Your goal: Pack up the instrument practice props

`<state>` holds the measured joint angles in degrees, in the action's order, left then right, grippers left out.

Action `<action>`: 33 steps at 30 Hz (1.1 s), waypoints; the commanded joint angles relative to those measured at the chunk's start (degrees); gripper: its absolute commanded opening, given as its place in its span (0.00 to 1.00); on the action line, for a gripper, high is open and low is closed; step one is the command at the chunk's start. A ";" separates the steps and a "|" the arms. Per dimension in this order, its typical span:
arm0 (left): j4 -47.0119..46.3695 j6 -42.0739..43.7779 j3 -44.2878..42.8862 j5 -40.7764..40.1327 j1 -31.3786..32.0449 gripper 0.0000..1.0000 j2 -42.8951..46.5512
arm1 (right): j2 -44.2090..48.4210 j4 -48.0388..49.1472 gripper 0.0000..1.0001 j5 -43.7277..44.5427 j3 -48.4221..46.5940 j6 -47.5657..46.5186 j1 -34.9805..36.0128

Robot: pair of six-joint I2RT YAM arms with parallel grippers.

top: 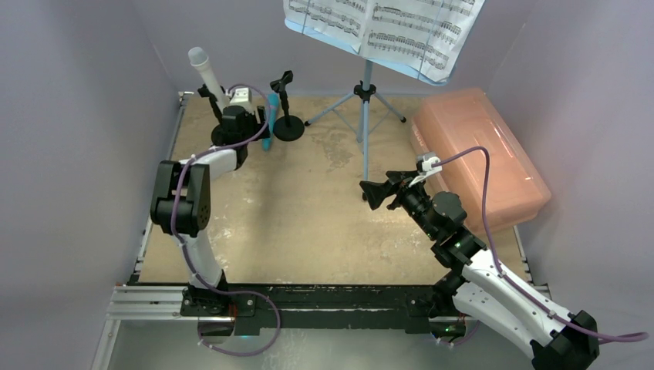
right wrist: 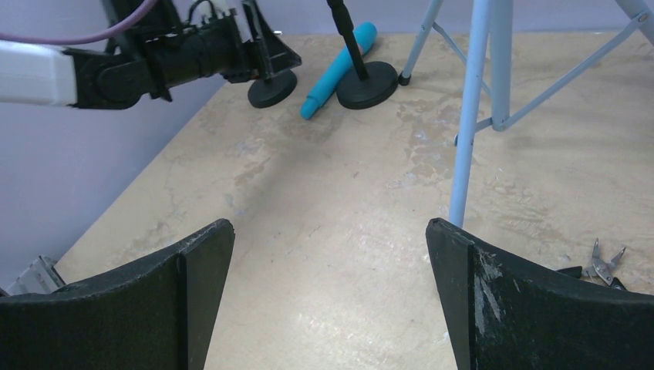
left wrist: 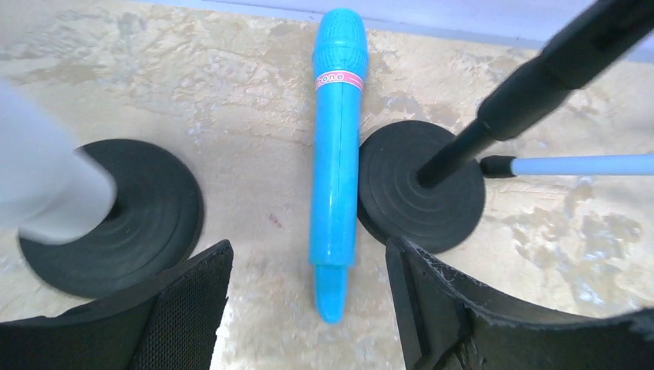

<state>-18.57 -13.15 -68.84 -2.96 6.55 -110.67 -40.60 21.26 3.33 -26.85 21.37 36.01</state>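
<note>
A blue toy microphone (left wrist: 337, 154) lies flat on the table between two black round-based mic holders (left wrist: 127, 208) (left wrist: 420, 185). My left gripper (left wrist: 308, 247) is open and empty, hovering just above the microphone's tail end. A white microphone (top: 199, 65) stands in the left holder. The right holder (top: 287, 123) is empty. The light-blue music rack (top: 364, 92) stands on tripod legs at the back, with sheet-music pages (top: 385, 27) on it. My right gripper (right wrist: 330, 231) is open and empty over bare table, near a tripod leg (right wrist: 470, 116).
A pink translucent box (top: 478, 154) with its lid shut sits at the right. Small pliers (right wrist: 605, 262) lie on the table beside my right finger. Grey walls close in the left, back and right sides.
</note>
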 commanded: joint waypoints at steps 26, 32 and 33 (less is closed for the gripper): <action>-38.84 -1.89 19.76 15.04 -17.66 0.76 6.29 | -0.59 3.43 0.98 -0.33 0.34 -1.10 0.29; -38.93 -0.82 14.12 24.96 -21.66 0.74 1.12 | -1.31 3.52 0.98 -0.08 0.22 -1.35 0.29; -39.34 -0.52 13.37 25.62 -21.88 0.74 0.12 | -1.39 3.52 0.98 -0.08 0.22 -1.38 0.29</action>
<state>-54.04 -15.62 -51.22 13.93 -13.30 -107.87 -41.76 21.78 3.31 -26.70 21.30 36.01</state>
